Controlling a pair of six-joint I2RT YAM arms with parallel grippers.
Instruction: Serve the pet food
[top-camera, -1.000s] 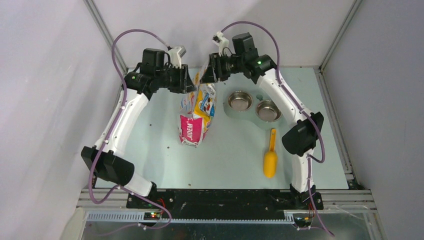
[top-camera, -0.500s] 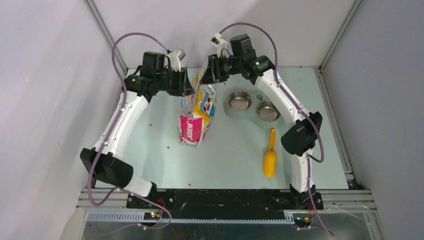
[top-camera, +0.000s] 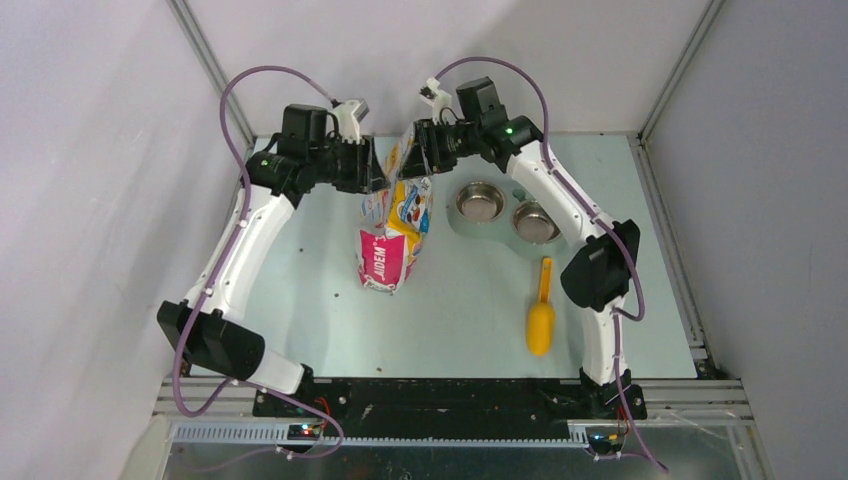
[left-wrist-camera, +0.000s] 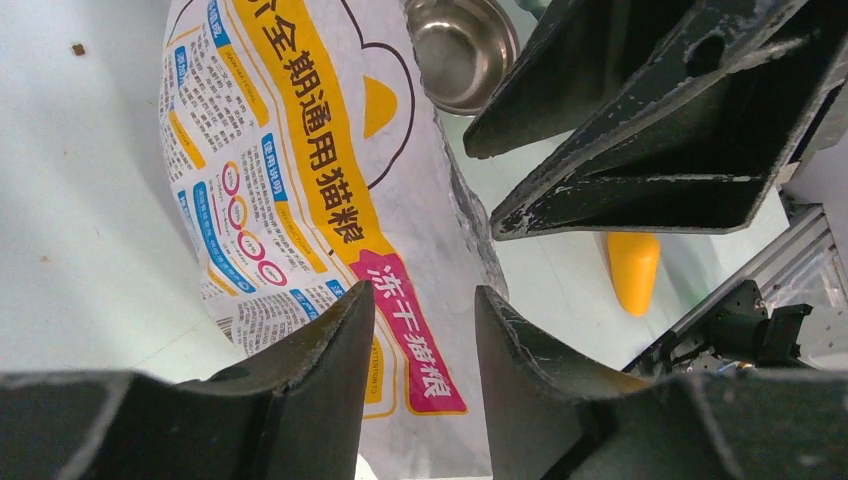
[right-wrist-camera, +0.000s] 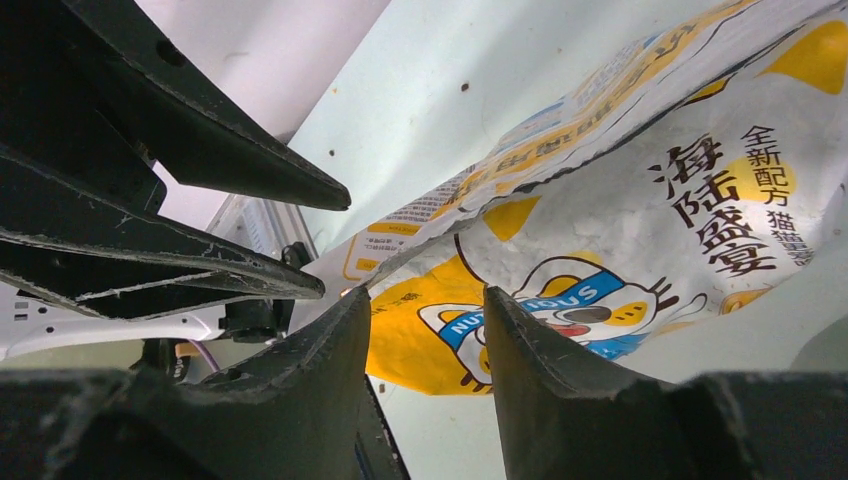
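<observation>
Yellow-white-pink bag (top-camera: 393, 240), yellow scoop (top-camera: 541, 320)

All I can see of the pet food (left-wrist-camera: 78, 48) is a few stray dark-brown kibble bits, lying loose and well apart on the pale table (top-camera: 460, 300) left of the cat-food bag (top-camera: 395, 225); the rest is hidden.

Bag (top-camera: 395, 225) left of twin bowls (top-camera: 480, 203), scoop (top-camera: 541, 315) before them
</observation>
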